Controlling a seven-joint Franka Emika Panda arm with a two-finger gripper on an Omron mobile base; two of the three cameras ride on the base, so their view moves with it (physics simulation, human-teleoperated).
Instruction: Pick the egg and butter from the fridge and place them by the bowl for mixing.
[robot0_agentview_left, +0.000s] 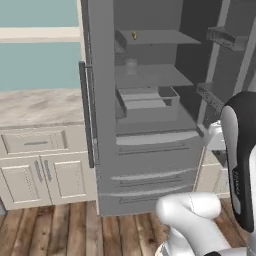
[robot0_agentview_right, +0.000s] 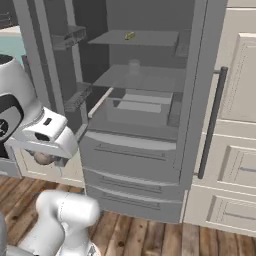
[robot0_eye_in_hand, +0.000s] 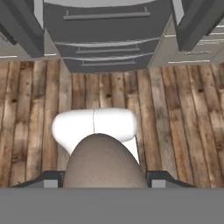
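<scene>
The grey fridge (robot0_agentview_left: 150, 150) (robot0_agentview_right: 135, 150) stands open with both doors swung out. A small yellowish stick, the butter (robot0_agentview_left: 134, 35) (robot0_agentview_right: 129, 36), lies on the top shelf. The egg (robot0_eye_in_hand: 104, 164) (robot0_agentview_right: 44, 158), beige-grey and rounded, sits between my fingertips (robot0_eye_in_hand: 50, 181). My gripper (robot0_agentview_right: 45, 160) (robot0_eye_in_hand: 105, 181) is shut on it and points down at the wooden floor, in front of the fridge's lower drawers and well below the butter. The bowl is out of view.
A faint translucent jar (robot0_agentview_left: 131, 66) (robot0_agentview_right: 134, 66) stands on the second shelf. Door racks (robot0_agentview_left: 222, 37) (robot0_agentview_right: 70, 37) jut out near the arm. The dark bar handles (robot0_agentview_left: 85, 115) (robot0_agentview_right: 212, 122) run down the door edges. Cream cabinets (robot0_agentview_left: 35, 170) (robot0_agentview_right: 235, 150) flank the fridge.
</scene>
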